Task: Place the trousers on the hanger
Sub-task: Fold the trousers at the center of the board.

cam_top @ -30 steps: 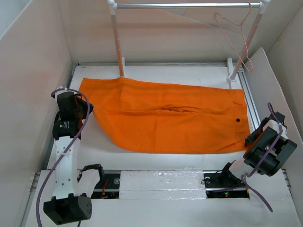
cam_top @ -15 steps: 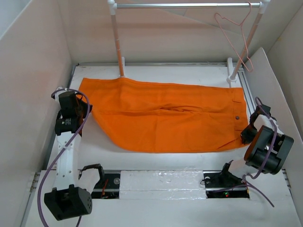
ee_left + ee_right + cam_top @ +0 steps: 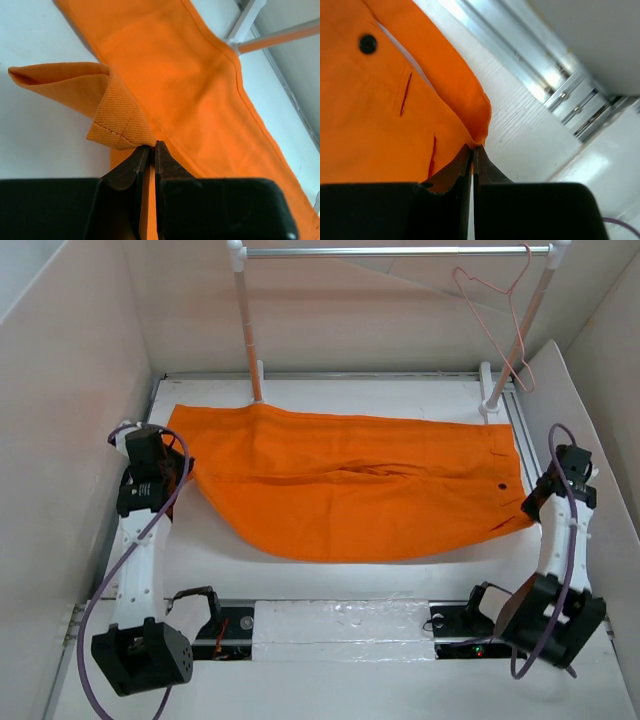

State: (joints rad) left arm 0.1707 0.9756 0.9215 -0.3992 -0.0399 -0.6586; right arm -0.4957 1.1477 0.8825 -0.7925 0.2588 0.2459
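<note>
Orange trousers [image 3: 350, 485] lie spread flat across the white table, waistband with a dark button [image 3: 501, 485] to the right. My left gripper [image 3: 185, 472] is shut on the hem corner at the trousers' left end; the cloth folds up at the jaws [image 3: 117, 132]. Pinching the waistband's near right corner [image 3: 479, 125] is my right gripper [image 3: 528, 508], shut. The pale pink wire hanger [image 3: 500, 315] hangs by its hook from the silver rail [image 3: 400, 251] at the back right, apart from both grippers.
White posts [image 3: 245, 320] carry the rail at back left and back right [image 3: 530, 325]. Beige walls close in the left, back and right sides. A metal track [image 3: 540, 75] runs along the table's right edge. Both arm bases sit at the near edge.
The right gripper closed on the cloth at the waistband corner, and the arm lifted it. The left gripper stayed shut on the hem and shifted slightly.
</note>
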